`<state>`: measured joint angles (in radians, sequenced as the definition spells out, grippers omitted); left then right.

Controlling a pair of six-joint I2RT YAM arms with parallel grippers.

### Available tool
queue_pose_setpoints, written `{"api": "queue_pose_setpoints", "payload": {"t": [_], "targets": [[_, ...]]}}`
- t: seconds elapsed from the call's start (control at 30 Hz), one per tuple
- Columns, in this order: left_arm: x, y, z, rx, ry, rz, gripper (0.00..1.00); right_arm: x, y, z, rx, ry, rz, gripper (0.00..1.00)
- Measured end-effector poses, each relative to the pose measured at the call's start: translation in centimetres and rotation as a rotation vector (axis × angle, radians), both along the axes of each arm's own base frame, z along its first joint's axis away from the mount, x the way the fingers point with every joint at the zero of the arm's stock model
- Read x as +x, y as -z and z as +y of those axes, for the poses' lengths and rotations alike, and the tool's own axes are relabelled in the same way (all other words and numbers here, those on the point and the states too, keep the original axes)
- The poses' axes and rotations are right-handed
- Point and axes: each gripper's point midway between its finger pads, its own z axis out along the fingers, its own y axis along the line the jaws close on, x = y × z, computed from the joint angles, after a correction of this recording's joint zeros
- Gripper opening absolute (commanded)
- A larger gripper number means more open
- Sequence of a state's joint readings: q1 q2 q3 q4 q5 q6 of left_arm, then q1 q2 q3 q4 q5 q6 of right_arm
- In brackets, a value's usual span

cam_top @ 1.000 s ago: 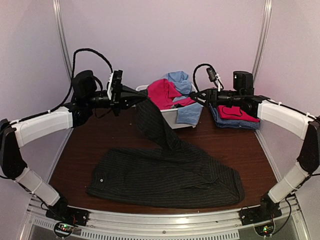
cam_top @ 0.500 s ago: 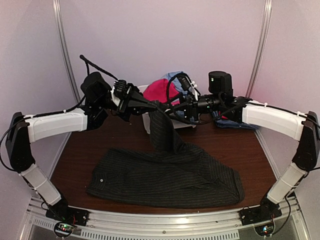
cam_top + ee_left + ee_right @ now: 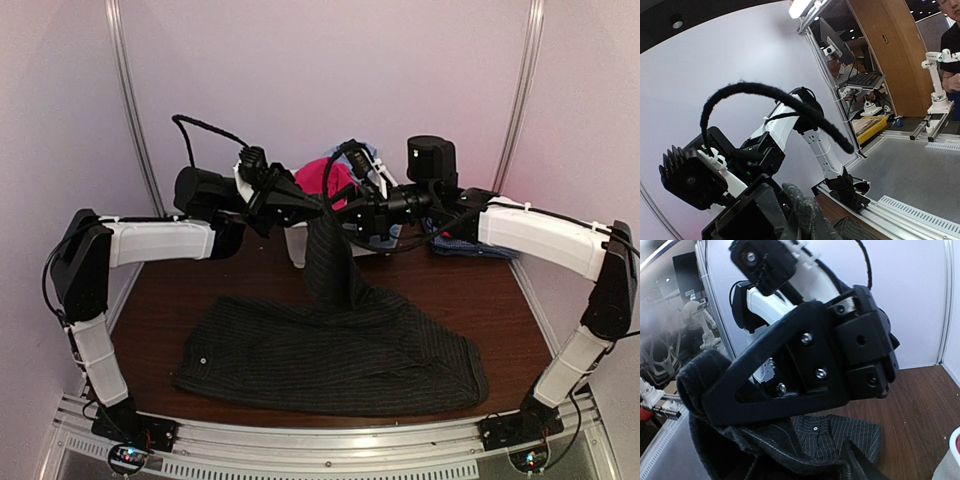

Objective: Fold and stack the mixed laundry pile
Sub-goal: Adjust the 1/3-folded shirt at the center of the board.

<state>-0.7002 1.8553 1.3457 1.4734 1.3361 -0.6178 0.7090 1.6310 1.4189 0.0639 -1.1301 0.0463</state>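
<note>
**Top view.** The left hand (image 3: 316,211) and right hand (image 3: 346,217) meet tip to tip over the far half of the brown worktop (image 3: 150,300).
- One leg of the black pinstriped garment (image 3: 330,350) rises in a narrow, twisted column to the left hand, which is clenched on its end.
- The rest of it lies broad and flat below both hands, on their near side.
- The right hand touches the same cloth. Whether its fingers are closed on it, I cannot tell.
- Just behind the hands is a white tub (image 3: 297,245) with a pink-red garment (image 3: 322,175) and a light blue garment (image 3: 366,155) heaped in it.
- Past the right hand's outer side is a folded stack (image 3: 455,246), mostly hidden by the arm.

**Left wrist view.**
- The other arm's white link, a finned black housing and a fuzzy-sleeved cable (image 3: 775,100) fill the frame.
- At the bottom edge, close under the hand, is a bunch of coarse dark cloth.

**Right wrist view.**
- The left hand's angular black body fills the frame, with cloth bunched thick round its tip.
- Beneath it is more pinstripe: soft, matte, with pale stitching and a small button (image 3: 816,428).

**Judgement.**
- The step in hand looks like folding this garment, with one leg lifted to lay across the other.
- The next move calls for a second firm pinch on the hem.
- After that, the left hand needs to let go, so the right hand alone holds the limp, twisted leg.
</note>
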Motion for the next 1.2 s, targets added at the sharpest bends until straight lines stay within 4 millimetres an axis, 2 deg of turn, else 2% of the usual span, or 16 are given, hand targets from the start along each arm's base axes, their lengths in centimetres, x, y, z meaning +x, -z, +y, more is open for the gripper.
{"api": "queue_pose_setpoints", "payload": {"t": [0.07,0.1,0.13,0.27,0.37,0.5,0.57,0.63,0.7,0.8,0.87,0.97,1.03,1.1,1.13,1.2], "targets": [[0.1,-0.1,0.0,0.013,0.008,0.026,0.0,-0.3,0.1,0.1,-0.002,-0.009,-0.007,0.12],[0.0,-0.2,0.1,0.017,0.011,0.033,0.03,-0.4,0.2,0.2,-0.006,-0.01,-0.002,0.02],[0.0,-0.3,0.1,0.018,0.013,0.037,0.08,-0.4,0.2,0.2,-0.008,-0.01,-0.001,0.0],[0.5,-0.7,0.3,0.027,0.005,0.063,0.15,-0.2,0.4,0.2,-0.019,0.003,0.006,0.0],[1.9,-0.9,0.5,0.032,-0.039,0.104,0.29,0.5,0.4,-0.1,-0.026,0.045,0.008,0.0],[5.3,-1.6,0.9,0.076,-0.21,0.213,0.52,3.0,0.2,-1.9,-0.035,0.172,0.019,0.0],[6.7,-2.5,1.3,0.084,-0.331,0.243,0.69,4.5,-0.3,-2.8,-0.036,0.25,0.01,0.0],[7.7,-3.6,1.9,0.084,-0.454,0.256,0.73,6.1,-0.7,-4.0,-0.046,0.344,0.004,0.0],[8.9,-4.5,2.7,0.086,-0.596,0.269,0.95,7.9,-1.0,-5.2,-0.071,0.452,0.0,0.0],[11.2,-4.8,4.6,0.095,-0.822,0.313,0.98,10.6,-2.0,-7.0,-0.116,0.622,-0.027,0.0],[13.1,-4.2,6.1,0.121,-0.969,0.373,0.98,12.3,-3.5,-8.7,-0.151,0.759,-0.063,0.0],[15.9,-1.4,8.6,0.207,-1.179,0.468,0.98,14.2,-6.3,-11.4,-0.173,0.947,-0.127,0.0],[17.3,2.0,10.1,0.289,-1.299,0.534,0.98,15.0,-8.4,-13.3,-0.183,1.063,-0.163,0.0],[18.1,7.0,11.8,0.399,-1.403,0.617,0.98,15.5,-10.4,-15.4,-0.187,1.179,-0.196,0.0],[18.2,9.2,12.5,0.448,-1.439,0.653,0.98,15.6,-11.3,-16.3,-0.188,1.228,-0.212,0.0],[17.7,15.0,14.2,0.578,-1.507,0.741,0.98,15.8,-13.0,-18.3,-0.193,1.33,-0.243,0.0]]}}
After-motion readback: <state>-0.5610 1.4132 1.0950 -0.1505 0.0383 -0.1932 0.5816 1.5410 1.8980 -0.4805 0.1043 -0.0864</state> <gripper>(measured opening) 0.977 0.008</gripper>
